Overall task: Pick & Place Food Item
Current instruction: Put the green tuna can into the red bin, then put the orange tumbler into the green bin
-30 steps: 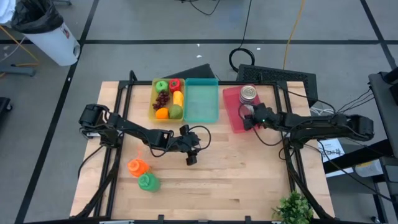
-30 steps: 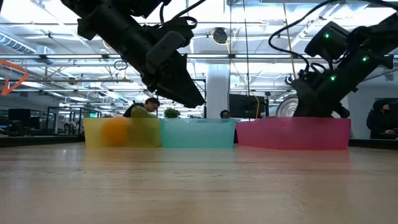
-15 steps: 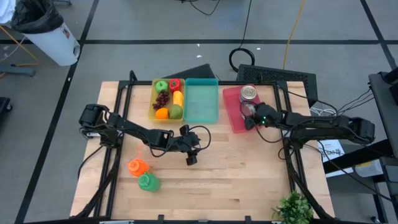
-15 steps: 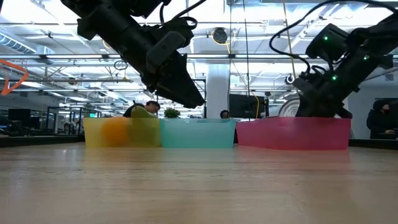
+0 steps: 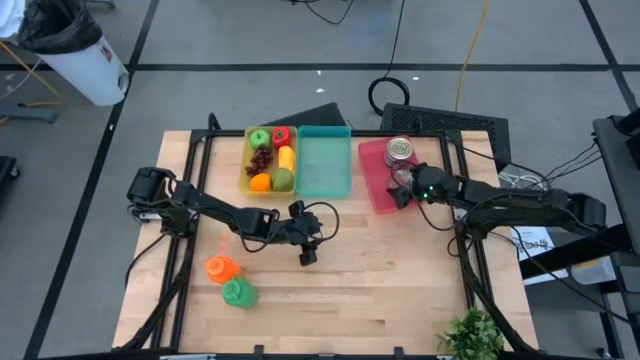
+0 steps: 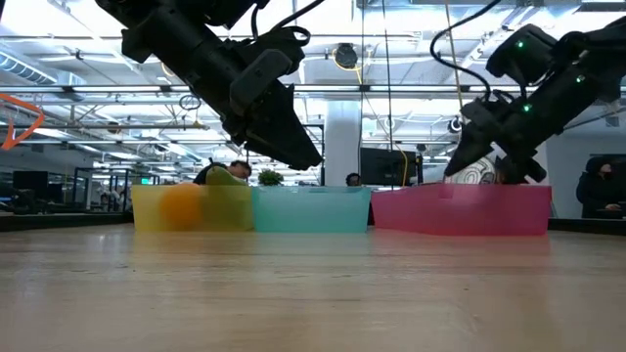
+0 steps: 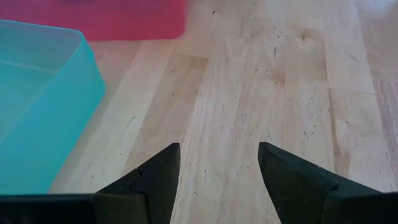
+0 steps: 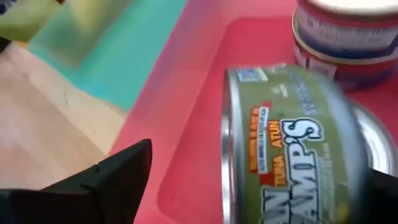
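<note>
A green tuna can [image 8: 292, 149] lies tilted in the pink bin [image 5: 375, 185] at the table's far right. My right gripper [image 8: 261, 162] is open, with one finger on either side of the can. A second can [image 8: 348, 43] stands upright in the same bin, farther back. In the high view my right gripper [image 5: 398, 188] hovers over the pink bin. My left gripper [image 5: 307, 257] hangs open above the bare wood at the table's middle, with nothing between its fingers [image 7: 155, 174]. My right gripper has one finger [image 8: 118, 171] standing clear of the green can, with pink bin floor showing between them. The other finger sits at the picture's edge, and I cannot tell whether it touches the can's side [image 8: 354, 155].
A teal bin [image 5: 325, 165] and a yellow bin [image 5: 270, 160] holding several fruits stand left of the pink bin along the far edge. An orange item [image 5: 220, 267] and a green item [image 5: 240, 292] lie near the left front. A plant [image 5: 470, 335] stands at the right front corner.
My right gripper has opened over the pink bin and has risen a little, tipping somewhat. My left arm has kept still.
</note>
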`<state>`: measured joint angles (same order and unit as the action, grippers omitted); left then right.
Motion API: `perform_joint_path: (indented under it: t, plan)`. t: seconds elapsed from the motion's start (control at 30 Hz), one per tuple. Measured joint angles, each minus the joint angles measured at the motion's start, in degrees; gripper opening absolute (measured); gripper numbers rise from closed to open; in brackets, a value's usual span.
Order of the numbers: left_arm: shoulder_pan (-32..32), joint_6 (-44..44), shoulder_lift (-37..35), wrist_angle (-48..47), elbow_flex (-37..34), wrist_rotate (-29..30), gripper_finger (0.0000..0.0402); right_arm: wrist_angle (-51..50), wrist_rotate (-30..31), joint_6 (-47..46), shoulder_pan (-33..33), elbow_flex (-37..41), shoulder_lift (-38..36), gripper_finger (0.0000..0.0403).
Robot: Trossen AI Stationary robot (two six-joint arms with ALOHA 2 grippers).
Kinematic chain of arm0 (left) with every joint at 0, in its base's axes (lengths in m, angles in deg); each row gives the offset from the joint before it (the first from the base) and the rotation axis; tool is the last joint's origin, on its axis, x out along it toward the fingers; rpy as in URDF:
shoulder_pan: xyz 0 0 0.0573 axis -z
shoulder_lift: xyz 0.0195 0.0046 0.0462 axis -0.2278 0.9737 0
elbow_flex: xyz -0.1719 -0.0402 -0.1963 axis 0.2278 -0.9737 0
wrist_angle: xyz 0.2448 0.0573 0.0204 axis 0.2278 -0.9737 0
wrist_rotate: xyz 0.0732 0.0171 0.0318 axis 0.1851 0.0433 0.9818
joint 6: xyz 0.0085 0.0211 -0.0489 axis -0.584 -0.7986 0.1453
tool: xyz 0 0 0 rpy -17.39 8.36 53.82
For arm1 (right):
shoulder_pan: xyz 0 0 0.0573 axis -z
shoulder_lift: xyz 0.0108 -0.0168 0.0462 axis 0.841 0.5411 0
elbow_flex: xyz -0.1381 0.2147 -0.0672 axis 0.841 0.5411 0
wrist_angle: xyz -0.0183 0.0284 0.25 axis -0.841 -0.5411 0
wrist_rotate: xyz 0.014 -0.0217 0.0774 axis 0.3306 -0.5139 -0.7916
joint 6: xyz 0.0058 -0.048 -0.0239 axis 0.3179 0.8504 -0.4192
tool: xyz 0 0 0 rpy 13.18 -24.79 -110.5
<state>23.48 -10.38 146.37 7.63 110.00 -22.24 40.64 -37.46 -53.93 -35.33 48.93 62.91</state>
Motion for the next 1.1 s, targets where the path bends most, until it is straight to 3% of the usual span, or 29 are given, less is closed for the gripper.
perform_joint_path:
  t: [0.13, 0.33, 0.6, 0.93, 1.1]
  plan:
    - [0.0, 0.0, 0.0, 0.02, 0.0, 0.0, 0.0228, -6.17, 3.78, 1.9, 0.0, -3.63, -2.12, 0.036]
    - [0.0, 0.02, 0.0, 0.02, 0.0, 0.0, 0.0228, -22.77, 14.99, 4.09, -1.03, -11.14, -2.58, 0.0357]
    - [0.0, 0.04, 0.0, 0.04, 0.0, 0.0, 0.0228, -31.17, 24.04, 4.22, -0.87, -11.95, -2.25, 0.0357]
    - [0.0, 0.03, 0.0, 0.09, 0.0, 0.0, 0.0228, -30.87, 23.37, 2.61, -0.9, -11.95, 0.2, 0.0357]
    - [0.0, 0.03, 0.0, 0.07, 0.0, 0.0, 0.0228, -28.47, 17.52, 3.02, -0.9, -11.94, 3.2, 0.0357]
